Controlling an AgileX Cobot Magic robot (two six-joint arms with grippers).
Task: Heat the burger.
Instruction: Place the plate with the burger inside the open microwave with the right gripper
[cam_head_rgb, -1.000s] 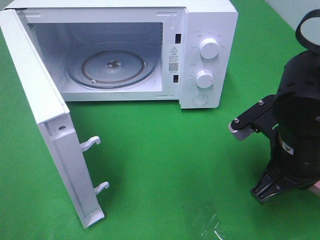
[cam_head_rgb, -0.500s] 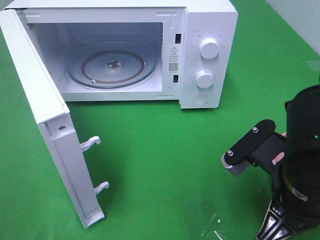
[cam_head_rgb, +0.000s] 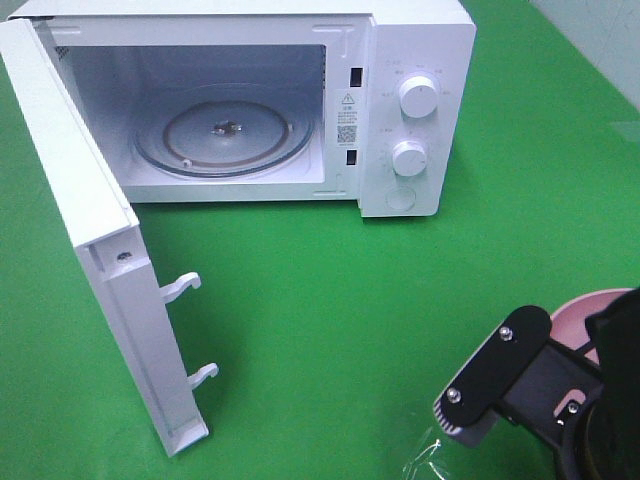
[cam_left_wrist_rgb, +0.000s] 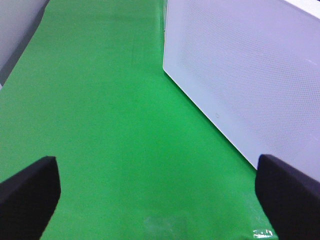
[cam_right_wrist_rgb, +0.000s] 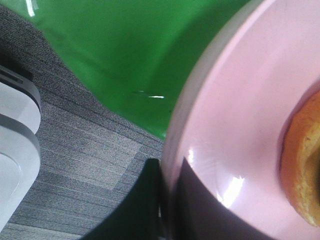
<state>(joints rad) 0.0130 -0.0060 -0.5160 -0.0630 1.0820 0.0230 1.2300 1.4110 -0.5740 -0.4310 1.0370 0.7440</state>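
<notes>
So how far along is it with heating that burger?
Done: the microwave door stands wide open, and the glass turntable inside is bare. In hand: the right gripper is shut on the rim of the pink plate carrying the burger. To do: putting the burger inside, shutting the door, turning the dials. The left gripper is open, holding nothing.

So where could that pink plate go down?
Bare green cloth lies before the microwave, right of its open door; the glass turntable is bare too. The near right corner is crowded by the right arm and pink plate.
</notes>
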